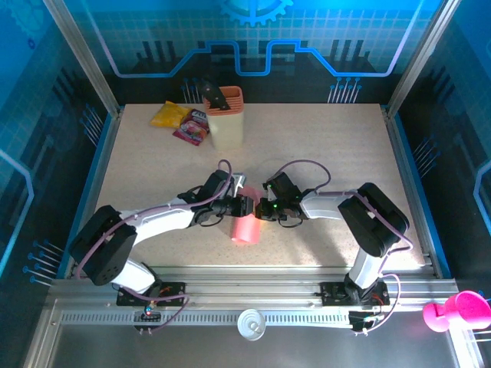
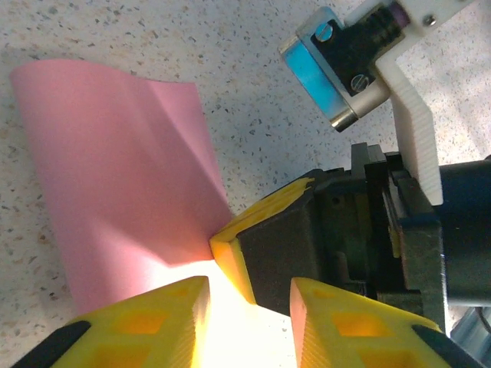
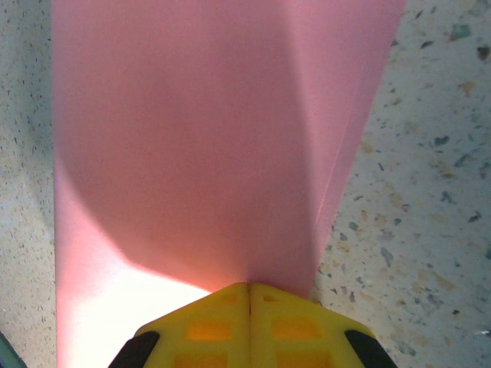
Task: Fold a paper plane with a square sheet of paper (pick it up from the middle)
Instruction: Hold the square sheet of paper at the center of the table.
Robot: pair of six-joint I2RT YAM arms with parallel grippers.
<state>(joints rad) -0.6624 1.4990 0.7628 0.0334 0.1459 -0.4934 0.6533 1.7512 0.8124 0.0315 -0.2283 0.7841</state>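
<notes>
The square sheet of paper (image 1: pixel 245 228) is plain pink and lies bowed on the table between the two arms, one part lifted off the surface. My right gripper (image 3: pixel 249 290) is shut on its near edge, and the sheet (image 3: pixel 199 146) fans away from the pinch with a soft crease. In the left wrist view the right gripper's fingertips (image 2: pixel 230 245) pinch the sheet (image 2: pixel 115 176). My left gripper (image 2: pixel 249 307) stands open above that pinch point. From above, the left gripper (image 1: pixel 244 205) and right gripper (image 1: pixel 259 208) meet tip to tip. A folded paper plane is out of view.
At the back left stand a beige holder (image 1: pixel 225 119) with a black tool in it, a yellow packet (image 1: pixel 169 115) and a purple-pink packet (image 1: pixel 192 129). Metal frame rails border the table. A pink object (image 1: pixel 456 310) sits off the table at the front right.
</notes>
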